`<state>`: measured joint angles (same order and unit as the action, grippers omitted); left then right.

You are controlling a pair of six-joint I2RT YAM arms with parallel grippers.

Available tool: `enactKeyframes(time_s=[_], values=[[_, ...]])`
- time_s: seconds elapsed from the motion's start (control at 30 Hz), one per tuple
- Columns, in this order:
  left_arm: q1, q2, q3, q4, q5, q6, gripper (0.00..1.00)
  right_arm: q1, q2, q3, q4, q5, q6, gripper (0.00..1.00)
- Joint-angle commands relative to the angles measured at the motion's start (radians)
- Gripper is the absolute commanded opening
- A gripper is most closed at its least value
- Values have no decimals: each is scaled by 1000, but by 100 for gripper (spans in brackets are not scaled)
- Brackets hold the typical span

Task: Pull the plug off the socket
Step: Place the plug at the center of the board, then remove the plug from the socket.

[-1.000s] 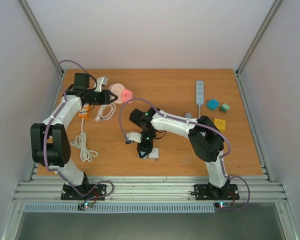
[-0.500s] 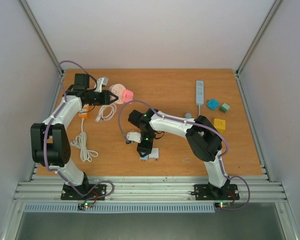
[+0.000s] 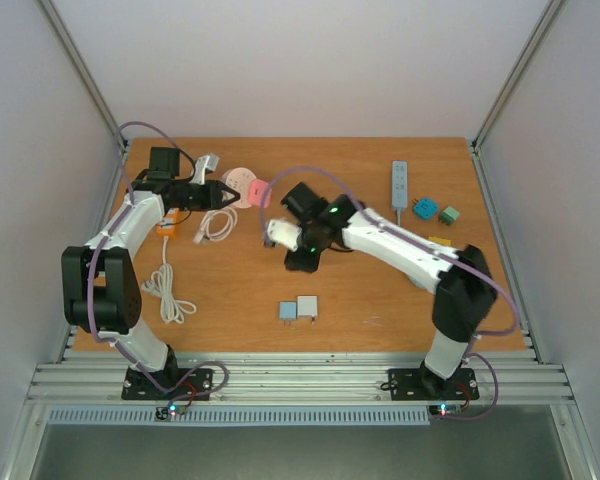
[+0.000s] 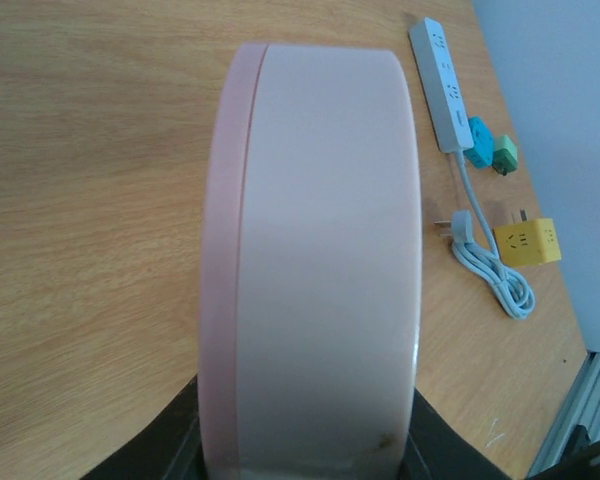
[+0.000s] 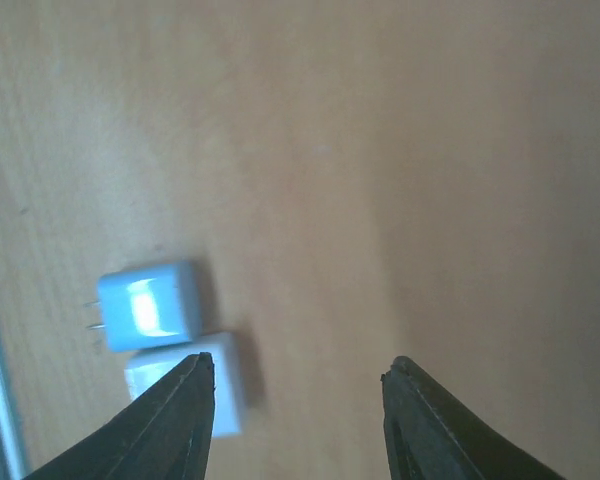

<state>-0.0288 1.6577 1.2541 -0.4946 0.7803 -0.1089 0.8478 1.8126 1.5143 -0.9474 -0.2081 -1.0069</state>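
Right gripper (image 5: 296, 380) has let go and is lifting; jaws part-open, empty. Small blue cube plug (image 5: 145, 308) now lies on wooden desk (image 5: 430, 150). Left gripper (image 3: 223, 192) jaws clamp round pale-pink socket (image 4: 315, 270). Pink plug (image 3: 258, 190) looks still seated, so 1 more pull.

The table (image 3: 230, 290) is matt, grained wood. The pink socket (image 4: 310, 250) is smooth, satin plastic. Near the table's six o'clock edge, the blue plug (image 5: 145, 305) is glossy plastic, the white adapter (image 5: 230, 385) beside it matt.
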Motion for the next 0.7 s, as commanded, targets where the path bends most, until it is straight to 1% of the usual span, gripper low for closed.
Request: enactKeyframes(time_s=[0.0, 0.1, 0.2, 0.23, 0.33, 0.37, 0.47, 0.67], values=[[-23, -6, -1, 92, 102, -23, 1, -102, -157, -34, 122, 35, 11, 49], [-46, 4, -1, 108, 135, -39, 1, -137, -222, -72, 215, 53, 30, 54], [-84, 13, -1, 107, 189, -31, 0, -140, -245, -100, 279, 42, 15, 55], [-96, 14, -1, 107, 210, -27, 1, -140, -248, -108, 294, 36, 9, 57], [-125, 13, -3, 99, 234, -7, 1, -140, -243, -130, 324, 41, 5, 60], [-131, 12, -3, 99, 242, -1, 0, -139, -245, -141, 335, 49, 7, 60], [-145, 16, -3, 101, 285, 4, 0, -141, -258, -181, 387, 94, 11, 65], [-169, 28, 10, 62, 322, 39, 0, -132, -253, -207, 422, 151, -4, 69]])
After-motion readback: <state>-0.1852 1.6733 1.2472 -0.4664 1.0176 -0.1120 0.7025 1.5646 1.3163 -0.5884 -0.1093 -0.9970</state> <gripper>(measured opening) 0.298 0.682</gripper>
